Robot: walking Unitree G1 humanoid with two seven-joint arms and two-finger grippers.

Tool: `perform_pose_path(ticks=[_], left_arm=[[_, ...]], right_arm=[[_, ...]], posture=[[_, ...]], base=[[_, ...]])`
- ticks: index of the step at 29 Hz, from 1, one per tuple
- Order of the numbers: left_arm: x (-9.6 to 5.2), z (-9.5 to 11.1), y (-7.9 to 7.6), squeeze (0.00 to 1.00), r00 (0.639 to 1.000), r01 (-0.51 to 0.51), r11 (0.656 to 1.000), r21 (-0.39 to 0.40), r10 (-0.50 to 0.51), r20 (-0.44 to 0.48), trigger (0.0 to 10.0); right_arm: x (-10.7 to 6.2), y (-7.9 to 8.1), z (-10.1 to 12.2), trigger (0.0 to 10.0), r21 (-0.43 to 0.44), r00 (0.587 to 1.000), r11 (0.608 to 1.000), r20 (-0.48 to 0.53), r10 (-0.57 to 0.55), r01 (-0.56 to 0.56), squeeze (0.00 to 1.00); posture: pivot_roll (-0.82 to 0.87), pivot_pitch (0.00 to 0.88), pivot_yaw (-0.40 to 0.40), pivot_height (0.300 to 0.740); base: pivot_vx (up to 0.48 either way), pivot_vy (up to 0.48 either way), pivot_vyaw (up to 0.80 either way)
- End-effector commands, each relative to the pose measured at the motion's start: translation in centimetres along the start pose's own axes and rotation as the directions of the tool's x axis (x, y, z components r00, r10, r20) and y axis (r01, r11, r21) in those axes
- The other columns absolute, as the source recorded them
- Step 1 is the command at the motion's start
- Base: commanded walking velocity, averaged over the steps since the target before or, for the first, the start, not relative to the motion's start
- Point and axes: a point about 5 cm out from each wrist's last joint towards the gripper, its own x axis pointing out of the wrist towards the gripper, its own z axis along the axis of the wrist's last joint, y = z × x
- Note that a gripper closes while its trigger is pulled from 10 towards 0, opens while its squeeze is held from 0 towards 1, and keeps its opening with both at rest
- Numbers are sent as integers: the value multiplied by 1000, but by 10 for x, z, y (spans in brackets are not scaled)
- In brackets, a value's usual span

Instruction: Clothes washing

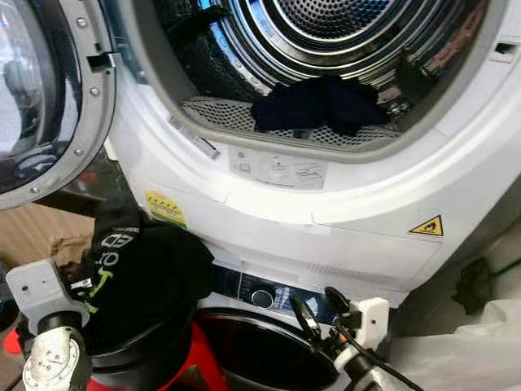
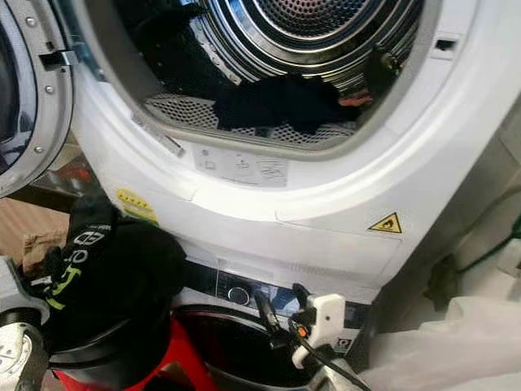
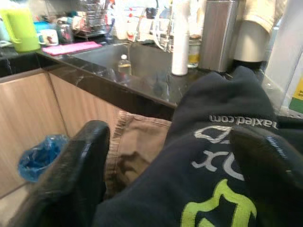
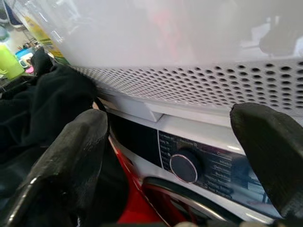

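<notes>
- Left gripper (image 3: 165,175): both black fingers spread wide, a dark printed garment (image 1: 142,273) bunched between and over them. Whether the pads actually pinch the cloth cannot be told; the cloth lies against the finger on one side in the left wrist view.
- Garment: black, white lettering plus a lime-green logo. It sits heaped at lower left of the head views, beside the lower front of the machine stack, just above a black round-rimmed container (image 1: 134,354) with red showing beneath.
- Right gripper (image 1: 319,313): fingers apart, nothing between them. It hovers low, in front of the lower machine's control strip; the right wrist view looks between the fingers at a round dial (image 4: 183,166).
- Upper machine (image 1: 350,204): white, door (image 1: 45,98) swung open to the robot's left. Steel drum (image 1: 342,32) exposed.
- A second dark garment (image 1: 317,106) lies at the drum mouth, resting on the perforated lip at the opening's lower edge.
- Front panel carries a yellow triangular warning label (image 1: 427,226) to the right, and a yellow-green sticker (image 1: 165,208) to the left.
- Lower machine: dark round door (image 1: 269,350) below the dial.
- Left wrist view, background: black countertop (image 3: 118,71) with a sink, green jug (image 3: 19,28), white bottle (image 3: 180,42), and a blue bag (image 3: 40,151) low beside wooden cabinets.
- Tan cloth (image 3: 137,151) lies under the black garment.
</notes>
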Motion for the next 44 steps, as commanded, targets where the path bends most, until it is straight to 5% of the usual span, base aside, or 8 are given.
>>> perform_pose_path(ticks=[1,4,16,21,22,23,44], left_arm=[[3,-1,-7,1000,997,79,997,0,-79,-15,10000],[0,-3,-22,1000,974,229,971,68,-228,-18,10000],[2,5,11,1000,999,-34,986,165,30,28,10000],[4,-6,11,1000,998,-8,993,118,14,-55,10000],[5,-10,7,153,996,32,994,100,-24,-84,10000],[5,-13,4,0,993,68,993,97,-58,-99,10000],[0,-22,-6,0,973,171,979,114,-150,-173,10000]], right_arm=[[-1,-4,-3,10000,-1,1000,1000,-7,-15,15,0],[1,-3,-4,10000,-9,1000,1000,-12,-12,12,0],[4,-2,-7,10000,-15,1000,1000,-27,3,-4,0],[6,0,-9,10000,-16,999,1000,-35,11,-12,0],[6,1,-9,10000,-16,999,1000,-36,14,-14,0],[7,1,-10,10000,-17,999,1000,-37,17,-18,0],[7,2,-10,10000,-15,999,1000,-44,14,-15,0]], posture=[[2,94,29,740],[-3,89,28,740],[0,71,28,740],[2,65,25,740],[2,65,25,740],[-3,64,25,740],[-4,83,26,740]], base=[[0,0,0],[0,0,0],[0,0,0],[0,0,0],[0,0,0],[0,0,0],[0,0,0]])
